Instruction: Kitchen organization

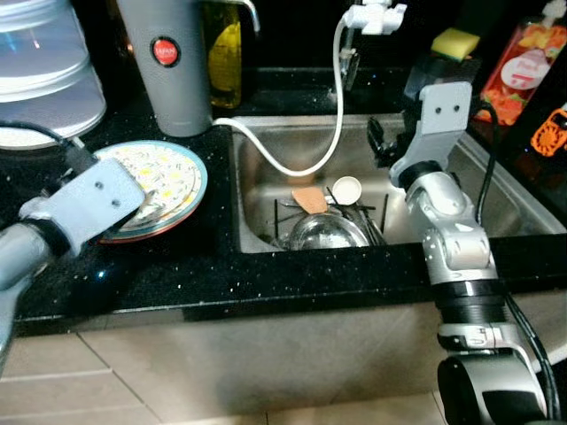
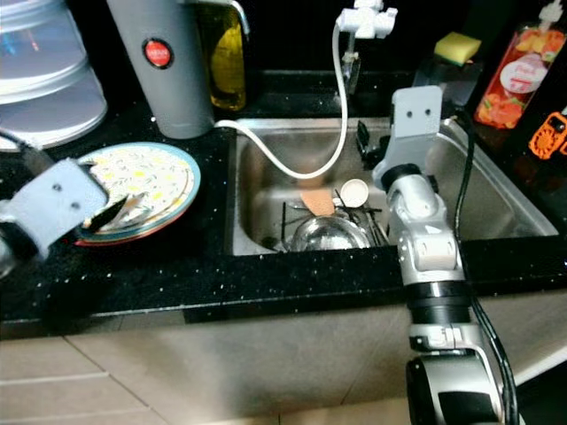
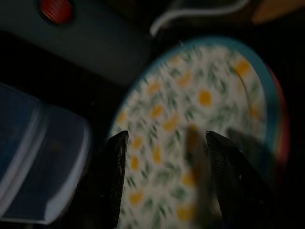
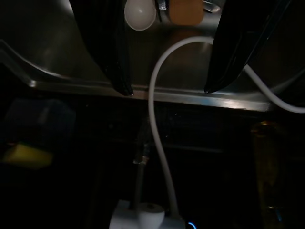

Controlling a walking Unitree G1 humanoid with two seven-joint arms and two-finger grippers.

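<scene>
While you read these lines, keep the left side in mind, since that is where the work looks to be.

Step in hand: by my judgement you are reaching for the flowered plate (image 1: 168, 181) on the black desk (image 1: 221, 266), lower left of the head view, as part of tidying the kitchen.

Left hand (image 3: 164, 181): fingers set wide, holding nothing; it hangs just over the plate's near edge, and I cannot tell whether a fingertip touches the rim.

Plate: it sits on top of at least one more plate, just left of the sink (image 1: 266, 168), below the grey jug (image 1: 164, 62).

Next move: you would need to lower one finger under the rim and one above, then close; the stacked plates may shift or come up together.

Right hand (image 4: 167, 90): fingers wide and empty, held over the sink near the white hose (image 1: 292, 164).

Sink contents: a steel bowl (image 1: 328, 232), a white spoon (image 1: 347, 189) and a tan wooden piece (image 1: 309, 199) lie at centre frame, apart from both hands.

Upper right: yellow sponge (image 1: 455, 41).
</scene>
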